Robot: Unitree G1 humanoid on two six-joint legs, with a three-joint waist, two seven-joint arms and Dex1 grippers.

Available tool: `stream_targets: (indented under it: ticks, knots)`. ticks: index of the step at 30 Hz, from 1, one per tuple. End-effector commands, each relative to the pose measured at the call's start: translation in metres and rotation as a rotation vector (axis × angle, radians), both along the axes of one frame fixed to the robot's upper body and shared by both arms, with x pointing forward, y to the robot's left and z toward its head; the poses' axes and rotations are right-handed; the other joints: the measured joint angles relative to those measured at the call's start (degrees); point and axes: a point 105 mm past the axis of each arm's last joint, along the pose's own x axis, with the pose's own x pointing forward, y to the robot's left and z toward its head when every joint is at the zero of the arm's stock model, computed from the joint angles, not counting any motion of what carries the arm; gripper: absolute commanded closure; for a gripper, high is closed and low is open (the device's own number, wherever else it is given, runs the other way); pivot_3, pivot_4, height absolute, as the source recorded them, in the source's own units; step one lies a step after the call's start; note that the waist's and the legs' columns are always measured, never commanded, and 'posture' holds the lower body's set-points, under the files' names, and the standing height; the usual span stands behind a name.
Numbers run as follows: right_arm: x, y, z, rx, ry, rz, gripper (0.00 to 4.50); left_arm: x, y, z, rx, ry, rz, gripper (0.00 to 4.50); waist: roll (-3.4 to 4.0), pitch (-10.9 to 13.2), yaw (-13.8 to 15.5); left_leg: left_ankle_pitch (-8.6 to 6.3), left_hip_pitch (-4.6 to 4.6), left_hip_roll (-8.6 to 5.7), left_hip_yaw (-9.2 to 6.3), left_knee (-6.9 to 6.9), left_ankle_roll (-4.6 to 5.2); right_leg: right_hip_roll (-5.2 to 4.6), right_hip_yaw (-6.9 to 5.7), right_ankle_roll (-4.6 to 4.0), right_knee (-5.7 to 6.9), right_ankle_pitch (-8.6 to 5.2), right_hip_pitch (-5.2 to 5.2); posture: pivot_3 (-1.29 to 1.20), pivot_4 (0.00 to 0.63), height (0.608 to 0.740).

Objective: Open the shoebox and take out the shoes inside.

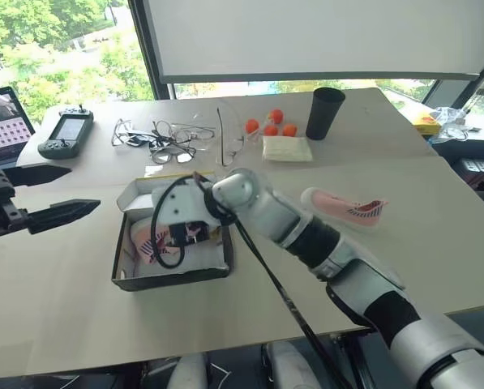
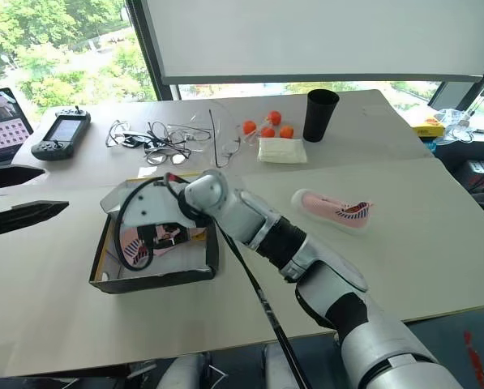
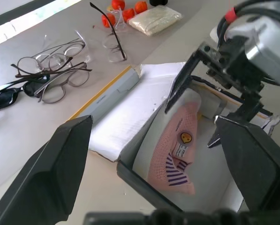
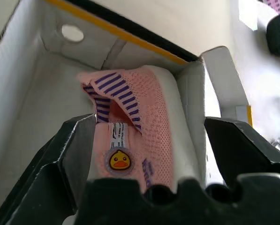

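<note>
Inside the shoebox (image 1: 173, 275) is where my right gripper (image 3: 196, 110) is now, fingers spread wide either side of the second shoe (image 3: 179, 152) but not clamped on it yet. So roughly halfway, I'd say: the lid is already flipped open and lying flat behind the box, and the first shoe (image 1: 344, 207) is out, sitting on the table (image 1: 436, 243) well off to my right. What's left is closing on this one, lifting it clear and setting it down.

The shoe in the box is a little pink knit slip-on with a white sole, purple stripes around the opening and a small yellow duck badge on top. It lies on its side against the white inner wall, so it looks soft and squishy, easy to pinch, I reckon.

My left gripper (image 1: 51, 194) hangs off to the left of the box, fingers wide apart, holding nothing. The box sits near the table's front edge.
</note>
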Motion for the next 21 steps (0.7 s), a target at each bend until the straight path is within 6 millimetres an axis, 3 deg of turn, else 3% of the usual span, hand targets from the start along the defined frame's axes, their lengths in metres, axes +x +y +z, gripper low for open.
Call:
stream_targets:
  ticks: [1, 8, 15, 21]
  knots:
    - [0.004, 0.019, 0.013, 0.007, -0.241, 0.099, 0.20, -0.006, 0.000, 0.010, 0.025, -0.056, 0.013, 0.00, -0.01, 0.00, 0.00, 0.01, 0.00, 0.01, 0.00, 0.00, -0.04, 0.00, 0.00, 0.00, 0.01, 0.00, 0.00, 0.00, 0.150, 0.740]
    - [-0.012, 0.035, 0.019, -0.001, -0.409, 0.285, 0.20, -0.012, 0.002, 0.008, 0.026, -0.052, 0.032, 0.00, -0.03, 0.00, -0.18, 0.00, 0.00, 0.03, -0.02, -0.06, -0.14, 0.01, 0.00, -0.05, 0.02, -0.01, -0.06, 0.00, 0.150, 0.740]
    - [-0.035, 0.030, 0.018, -0.037, -0.332, 0.436, 0.20, -0.014, 0.003, 0.008, 0.027, -0.050, 0.045, 0.00, -0.04, -0.01, -0.04, 0.00, 0.10, 0.03, -0.03, -0.06, -0.15, 0.01, 0.00, -0.05, 0.05, -0.01, 0.04, 0.00, 0.150, 0.740]
    - [-0.031, 0.040, -0.011, -0.075, -0.288, 0.411, 0.20, -0.014, 0.003, 0.007, 0.027, -0.052, 0.047, 0.00, -0.05, -0.01, -0.09, 0.00, 0.15, 0.05, -0.03, -0.06, -0.15, 0.03, 0.00, -0.08, 0.07, -0.03, 0.06, 0.00, 0.150, 0.740]
